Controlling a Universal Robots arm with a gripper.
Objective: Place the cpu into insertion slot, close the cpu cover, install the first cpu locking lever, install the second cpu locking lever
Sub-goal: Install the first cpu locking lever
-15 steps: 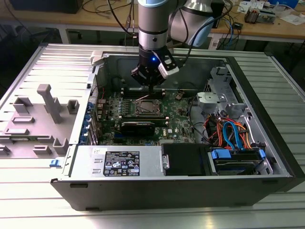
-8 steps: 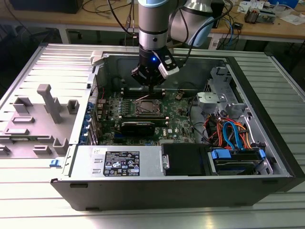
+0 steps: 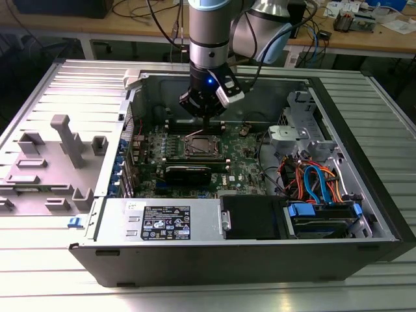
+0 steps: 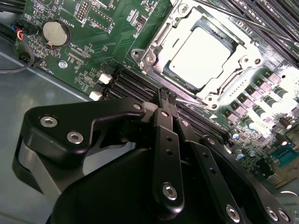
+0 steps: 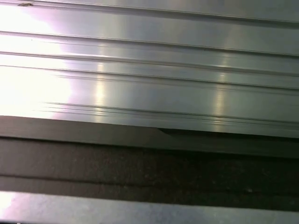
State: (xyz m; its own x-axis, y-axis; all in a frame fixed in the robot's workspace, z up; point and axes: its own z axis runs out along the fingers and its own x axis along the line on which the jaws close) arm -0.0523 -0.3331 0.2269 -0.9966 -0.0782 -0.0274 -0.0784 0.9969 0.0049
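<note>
Ribbed silver metal worktable [image 3: 39, 91] carries an open black-and-grey computer case [image 3: 247, 260] lying on its side, with cluttered wooden benches behind. Grey plastic holder blocks [image 3: 68, 140] sit on the table toward the exterior view's left.

Inside the case: green circuit board [image 3: 244, 166], silver-grey power supply box with a white label [image 3: 166, 221] along the near edge, orange and blue cable bundle [image 3: 312, 182] toward the exterior view's right.

Black multi-link gripper [image 4: 169, 99] hangs from the grey arm [image 3: 209, 39] just above the board, fingers pinched together with no visible gap and nothing between them. Tips sit over the long black memory slots [image 4: 135, 84], right beside the socket edge.

Small square shiny silver-grey cpu [image 4: 201, 58] lies flat inside the square silver-rimmed insertion slot [image 4: 159, 39]. Thin silver metal cpu cover frame [image 4: 243, 44] appears to be down around the chip, chip top showing through its cut-out. Can't tell how the locking levers stand.

Round silver coin battery [image 4: 55, 31] sits on the board well apart from the socket.

First wrist view: ribbed silver panel [image 5: 149, 70] above a dark band [image 5: 149, 163].
</note>
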